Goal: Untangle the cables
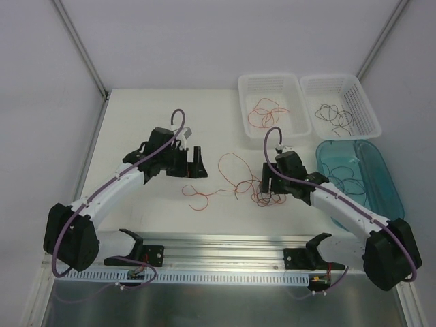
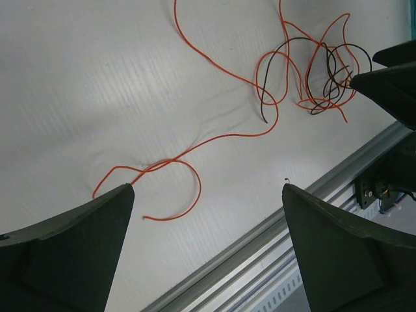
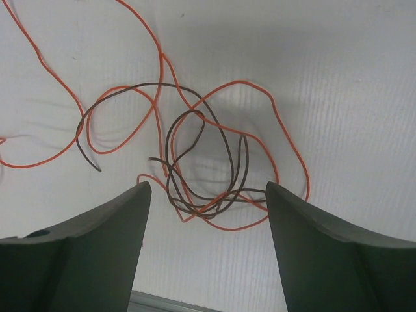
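The left claw (image 2: pixel 208 188) hangs wide open above the white table (image 1: pixel 136 122), with a loose red cable (image 2: pixel 227 136) trailing on the surface beneath it. The right claw (image 3: pixel 207 188) is spread too, low over the tangle (image 3: pixel 195 162) of red and dark cables on the table between the arms. A dark strand seems to brush one finger (image 3: pixel 325 260), though I can't be sure. Behind stand a basket of red wires (image 1: pixel 244 109), a basket of dark wires (image 1: pixel 368 109) and a blue tray (image 1: pixel 385 180).
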`<state>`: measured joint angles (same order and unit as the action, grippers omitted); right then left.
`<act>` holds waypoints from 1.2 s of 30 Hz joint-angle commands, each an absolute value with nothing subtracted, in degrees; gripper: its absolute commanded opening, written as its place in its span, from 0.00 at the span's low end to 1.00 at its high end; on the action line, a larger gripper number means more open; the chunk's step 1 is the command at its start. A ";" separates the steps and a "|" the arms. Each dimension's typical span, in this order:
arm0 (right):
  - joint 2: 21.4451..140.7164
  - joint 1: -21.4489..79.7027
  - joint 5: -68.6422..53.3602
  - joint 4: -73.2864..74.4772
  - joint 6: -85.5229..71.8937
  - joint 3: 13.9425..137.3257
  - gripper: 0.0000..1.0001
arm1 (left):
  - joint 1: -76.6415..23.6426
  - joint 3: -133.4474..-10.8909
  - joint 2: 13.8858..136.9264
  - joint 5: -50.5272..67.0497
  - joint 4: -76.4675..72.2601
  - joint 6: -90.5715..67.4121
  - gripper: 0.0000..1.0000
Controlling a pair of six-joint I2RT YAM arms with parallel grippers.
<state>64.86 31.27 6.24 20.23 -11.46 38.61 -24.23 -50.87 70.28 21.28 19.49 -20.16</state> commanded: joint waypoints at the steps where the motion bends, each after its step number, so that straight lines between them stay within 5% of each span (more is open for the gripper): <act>1: 68.71 32.78 6.86 16.00 -9.41 40.25 0.75 | -29.08 -54.49 73.73 17.68 18.81 -24.25 0.99; 8: 78.04 36.12 8.33 15.82 -8.18 43.68 0.72 | -39.89 -61.16 88.92 5.29 17.32 -29.52 0.94; 11: 79.71 36.91 8.44 14.95 -8.26 43.42 0.52 | -42.01 -63.27 93.58 2.74 16.79 -31.02 0.88; 12: 79.80 37.09 8.52 14.51 -8.35 43.16 0.37 | -42.53 -63.63 94.65 2.12 16.53 -31.29 0.87; 15: 79.19 37.35 8.96 14.15 -8.70 42.54 0.12 | -44.82 -65.03 98.25 0.35 16.00 -32.08 0.82; 17: 77.01 37.53 9.31 14.94 -9.05 42.19 0.02 | -46.05 -65.83 100.79 -1.13 15.82 -33.30 0.80; 23: 63.04 38.67 10.20 22.74 -8.44 43.32 0.01 | -46.85 -66.27 105.63 -5.01 15.20 -36.03 0.66; 32: 38.07 39.29 4.31 33.39 -2.38 55.01 0.01 | -46.85 -66.45 108.54 -11.33 15.12 -37.88 0.13; 36: 32.44 39.37 3.95 36.56 -0.35 60.63 0.01 | -46.15 -65.66 108.55 -14.15 15.20 -38.23 0.00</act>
<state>34.61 38.96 5.28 31.66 -3.42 57.19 -46.50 -66.19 106.67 -9.47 13.76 -37.23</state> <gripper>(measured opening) 0.019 0.022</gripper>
